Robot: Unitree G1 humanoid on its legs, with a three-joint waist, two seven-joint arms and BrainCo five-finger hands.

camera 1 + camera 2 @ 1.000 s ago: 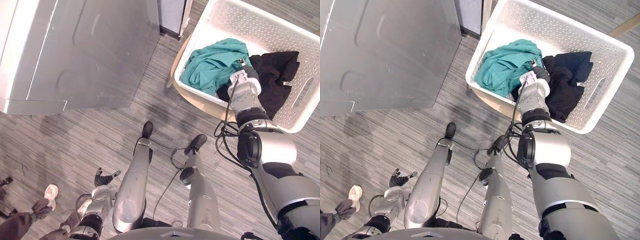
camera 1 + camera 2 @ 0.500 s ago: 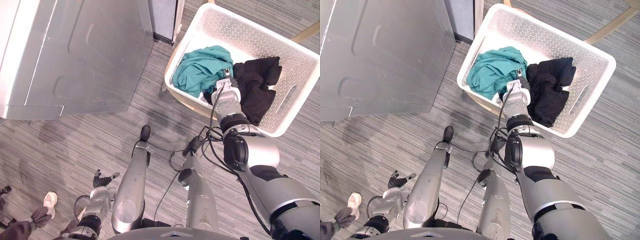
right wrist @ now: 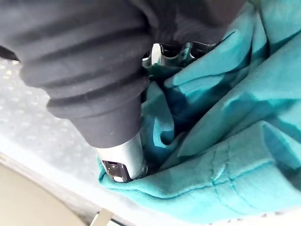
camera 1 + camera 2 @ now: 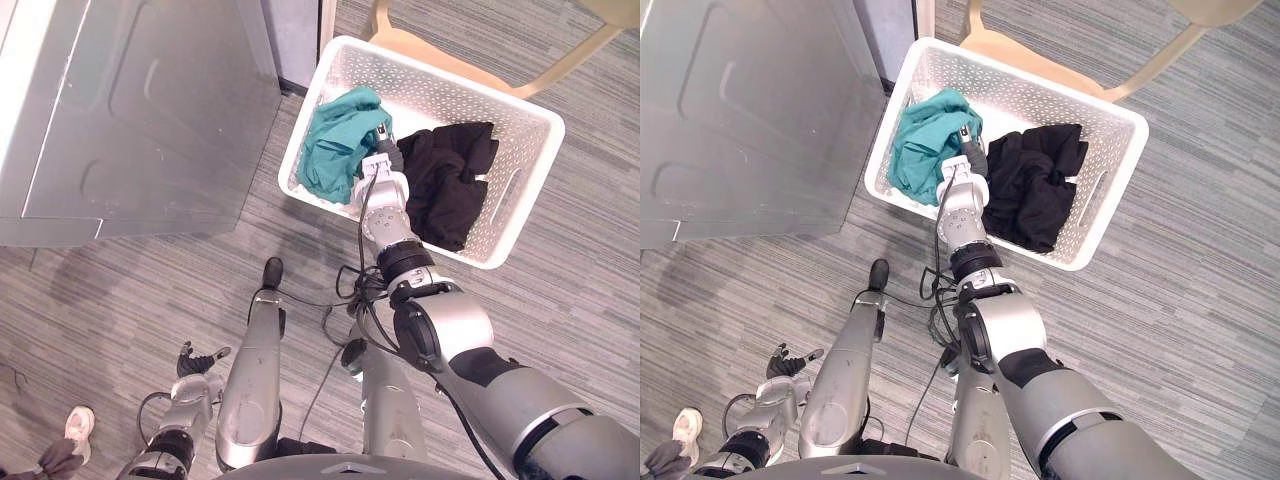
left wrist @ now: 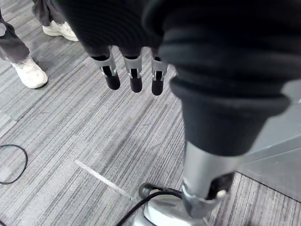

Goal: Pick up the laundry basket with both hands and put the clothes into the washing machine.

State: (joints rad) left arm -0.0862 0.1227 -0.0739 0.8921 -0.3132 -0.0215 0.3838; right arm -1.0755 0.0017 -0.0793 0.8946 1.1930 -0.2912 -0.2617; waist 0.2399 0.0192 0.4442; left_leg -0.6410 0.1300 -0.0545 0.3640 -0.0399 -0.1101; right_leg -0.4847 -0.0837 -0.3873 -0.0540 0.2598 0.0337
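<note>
Judging the laundry basket [image 4: 522, 108] stiff and light, I favour its handle slots [image 4: 510, 186]; the right hand [image 4: 388, 158], sunk in the limp teal garment [image 4: 335, 140], I cannot read, and the left hand [image 5: 134, 75] hangs straight-fingered.

I see grey striped carpet [image 4: 560, 330] across whole floor. Tan wooden chair [image 4: 430, 52] at far end, seat edge and one slanted leg showing. Blue-grey upright panel [image 4: 298, 40] with white edge strip left of chair; can't tell what it belongs to. Person standing at near left: white shoe [image 4: 78, 424], grey trouser cuff [image 4: 55, 462] just beside it. Left wrist camera gives me two white shoes under grey trouser legs, plus thin pale strip [image 5: 101, 178] lying on carpet
</note>
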